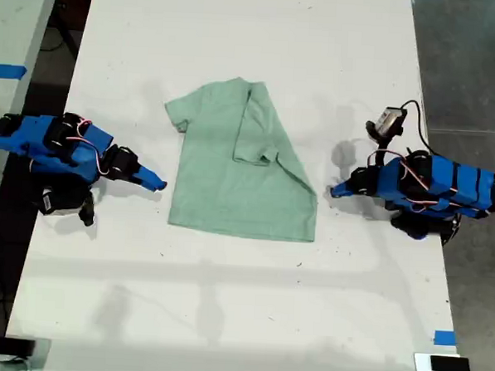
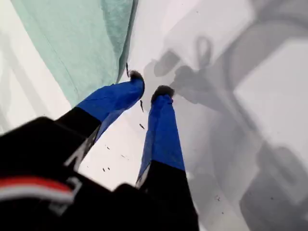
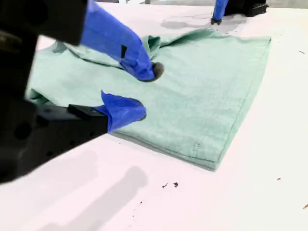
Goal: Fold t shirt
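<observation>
The pale mint-green t shirt (image 1: 231,176) lies flat in the middle of the white table, with one sleeve and side folded over onto its body. My first gripper (image 1: 337,191) rests low on the table at the exterior view's right, just off the shirt's side edge. Its jaws (image 2: 150,84) are parted by a narrow gap with nothing between them, and the t shirt (image 2: 82,43) lies beside them. My second gripper (image 1: 158,184) is at the exterior view's left, close to the shirt's other side. It is open and empty (image 3: 144,91) at the t shirt's (image 3: 202,86) edge.
The white table (image 1: 224,317) runs the whole length of the exterior view, with dark floor past its right edge. A strip of blue tape (image 1: 445,337) marks the near right area. Another pale surface with blue tape (image 1: 4,70) stands at the exterior view's left.
</observation>
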You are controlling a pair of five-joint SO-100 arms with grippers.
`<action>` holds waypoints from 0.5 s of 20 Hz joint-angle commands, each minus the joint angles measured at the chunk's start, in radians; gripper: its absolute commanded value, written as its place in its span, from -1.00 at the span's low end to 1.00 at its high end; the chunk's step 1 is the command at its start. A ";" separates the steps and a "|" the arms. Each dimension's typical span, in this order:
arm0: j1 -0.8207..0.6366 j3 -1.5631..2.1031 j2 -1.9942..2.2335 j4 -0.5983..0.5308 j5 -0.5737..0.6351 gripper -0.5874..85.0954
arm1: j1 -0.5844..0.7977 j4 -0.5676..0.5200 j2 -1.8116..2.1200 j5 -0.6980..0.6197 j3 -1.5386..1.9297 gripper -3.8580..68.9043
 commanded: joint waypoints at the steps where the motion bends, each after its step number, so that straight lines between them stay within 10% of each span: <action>1: 0.008 0.003 0.006 -0.009 0.006 -0.77 | 0.009 -0.015 0.006 0.012 0.044 -0.69; 10: 0.009 0.003 0.006 -0.009 0.006 -0.77 | 0.011 -0.014 0.006 0.026 0.044 -0.69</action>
